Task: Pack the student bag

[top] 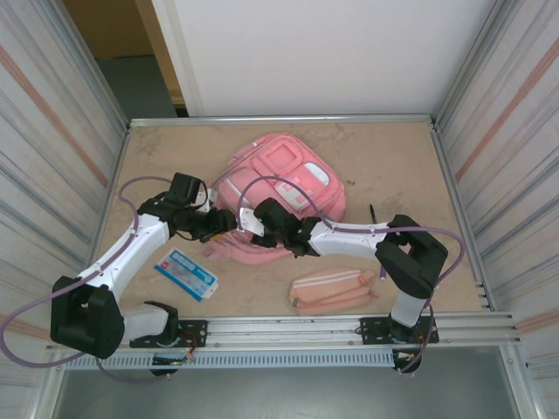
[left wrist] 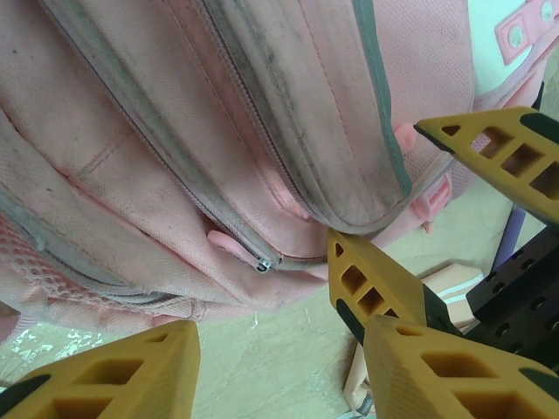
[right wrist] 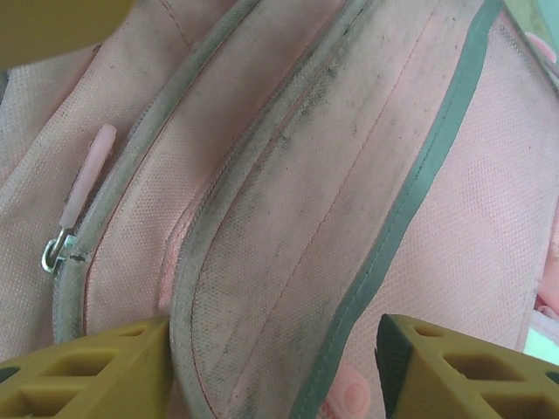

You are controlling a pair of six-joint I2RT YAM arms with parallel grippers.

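Note:
The student bag [top: 281, 185], pink with white trim, lies flat in the middle of the table. Both grippers meet at its near edge. My left gripper [top: 229, 223] is open, with bare tabletop between its yellow fingers [left wrist: 105, 375], just short of the bag [left wrist: 175, 131]. A zip slider with a pink pull [left wrist: 236, 247] lies right beyond it. My right gripper [top: 249, 219] is open astride a grey-edged padded flap [right wrist: 306, 218] of the bag. The flap's edge rests against the left finger [right wrist: 87, 371], and a gap shows at the other. The same zip pull [right wrist: 83, 188] lies to the left.
A pink pencil pouch [top: 332, 289] lies near the front edge, to the right of centre. A blue-and-white packet [top: 186, 273] lies at the front left. Metal walls enclose the table on both sides, and a rail [top: 349, 327] runs along the front.

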